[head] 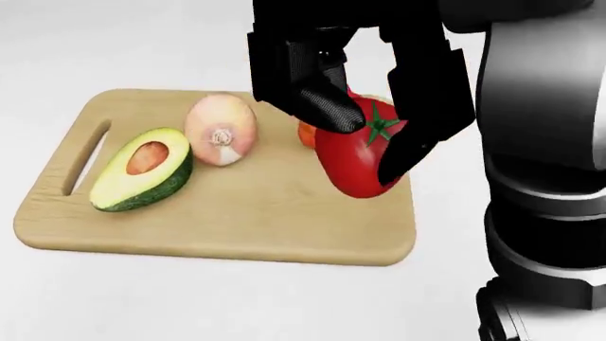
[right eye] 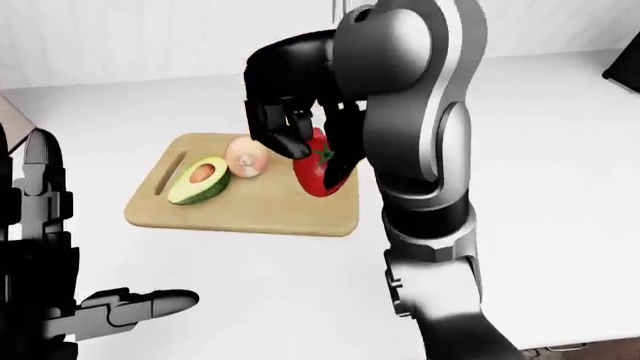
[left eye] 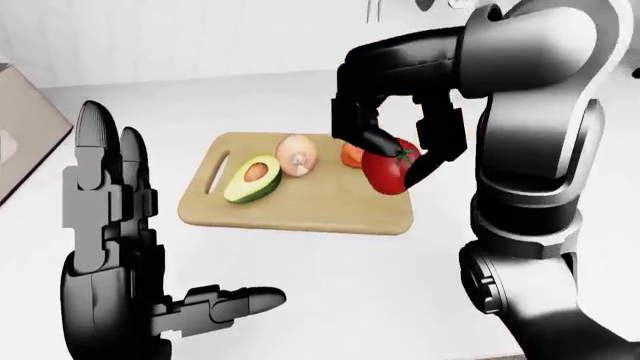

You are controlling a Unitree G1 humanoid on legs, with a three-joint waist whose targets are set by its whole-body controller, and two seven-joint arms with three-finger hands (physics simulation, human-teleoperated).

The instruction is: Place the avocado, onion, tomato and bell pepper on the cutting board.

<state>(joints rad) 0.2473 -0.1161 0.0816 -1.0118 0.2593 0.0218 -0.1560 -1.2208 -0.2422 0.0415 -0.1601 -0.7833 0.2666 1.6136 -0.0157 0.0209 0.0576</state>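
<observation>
White tabletop [left eye: 300, 285], pale wall behind. Cutting board [head: 236, 227] carrying avocado [head: 142, 170], onion [head: 221, 130], bell pepper [head: 307, 133] (mostly hidden). Right hand [head: 364, 138] pinching tomato [head: 355, 160] over board; left hand [left eye: 130, 255] spread.

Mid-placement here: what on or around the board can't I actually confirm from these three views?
1. Bell pepper: only an orange-red sliver shows in the head view, behind the tomato and the right hand.
2. Whether the tomato touches the cutting board: its underside is hidden in every view.
3. Left hand: cut off by the left-eye view's bottom edge.
</observation>
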